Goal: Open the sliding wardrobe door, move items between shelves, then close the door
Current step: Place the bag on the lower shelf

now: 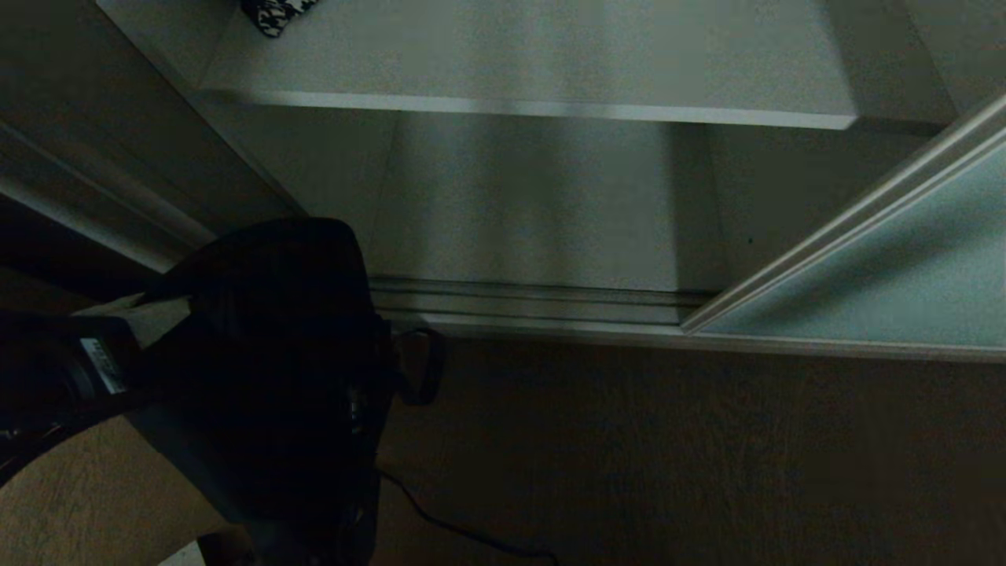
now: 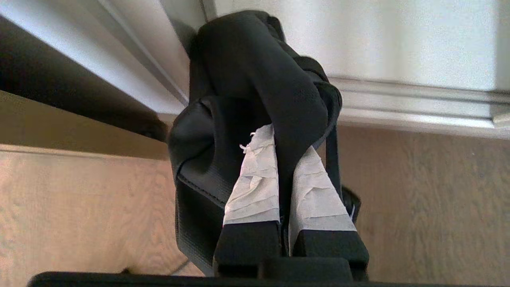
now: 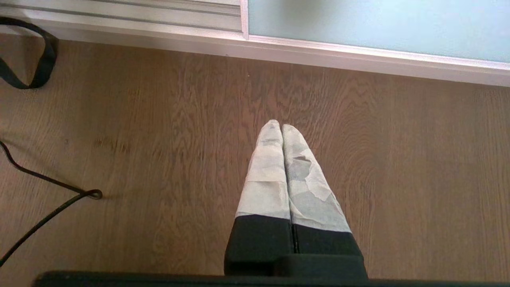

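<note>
Black fabric fills the lower left of the head view: the floppy black bag hangs from the left arm out over the wooden floor, just in front of the floor track at the wardrobe's foot. From the track, the open compartment lies straight beyond, and the pale shelf sits above and further in, so the bag is below and short of that board. On the shelf's far left corner lies the houndstooth bag, only partly in view. The sliding door stands pushed off to the right of the track's bare stretch, leaving the opening free.

Seen from the left wrist, the left claw has its taped fingers pinched nearly together on a fold of the black bag, which bunches up past the tips and droops on either side. The track runs crosswise just beyond it.

Seen from the right wrist, the right claw is closed on nothing, pointing at bare floor, with the door's lower frame beyond. The left arm is the one placed to lift the bag up and inward.
</note>
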Controlling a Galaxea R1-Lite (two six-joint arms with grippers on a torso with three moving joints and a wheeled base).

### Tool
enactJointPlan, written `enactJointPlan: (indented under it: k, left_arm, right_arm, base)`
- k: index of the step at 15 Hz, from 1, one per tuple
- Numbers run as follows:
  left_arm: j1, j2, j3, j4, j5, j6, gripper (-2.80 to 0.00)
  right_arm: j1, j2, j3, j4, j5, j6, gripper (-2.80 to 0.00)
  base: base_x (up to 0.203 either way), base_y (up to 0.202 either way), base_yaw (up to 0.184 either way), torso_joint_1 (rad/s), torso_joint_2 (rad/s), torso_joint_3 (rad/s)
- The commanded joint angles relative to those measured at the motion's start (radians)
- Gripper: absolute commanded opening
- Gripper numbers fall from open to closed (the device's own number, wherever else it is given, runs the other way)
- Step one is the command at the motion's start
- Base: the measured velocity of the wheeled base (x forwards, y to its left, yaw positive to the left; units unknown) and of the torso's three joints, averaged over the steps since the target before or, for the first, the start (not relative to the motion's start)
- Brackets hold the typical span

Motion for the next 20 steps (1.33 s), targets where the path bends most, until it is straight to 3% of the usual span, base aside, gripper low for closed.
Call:
enactJointPlan:
  k: [1,5,7,13,17,20]
  left_arm:
    - [-0.014,0.024,0.011,-0.003,-0.007,-0.011,-2.80]
    - [-0.028,0.027,0.045,0.003,-0.090,-0.032,-2.80]
    - [-0.070,0.035,0.088,0.008,-0.094,-0.106,-2.80]
    - [-0.123,0.222,0.087,-0.006,-0.149,-0.232,-2.80]
    - [-0.188,0.423,0.078,-0.159,-0.148,-0.334,-2.80]
    - [-0.211,0.512,0.037,-0.198,-0.152,-0.428,-2.80]
  right_arm:
    - [0.000,0.000,0.000,0.000,0.000,0.000,-2.80]
    - [0.000,0.001,0.000,0.000,0.000,0.000,-2.80]
    - [0.000,0.001,0.000,0.000,0.000,0.000,-2.80]
    - [0.000,0.001,0.000,0.000,0.000,0.000,-2.80]
    - [0.000,0.000,0.000,0.000,0.000,0.000,-2.80]
    - [0.000,0.000,0.000,0.000,0.000,0.000,-2.80]
  base:
    - [0.000,0.000,0.000,0.000,0.00,0.000]
    - [0.000,0.000,0.000,0.000,0.00,0.000]
    - [0.000,0.000,0.000,0.000,0.00,0.000]
    - [0.000,0.000,0.000,0.000,0.00,0.000]
    - [0.000,0.000,0.000,0.000,0.00,0.000]
    - [0.000,0.000,0.000,0.000,0.00,0.000]
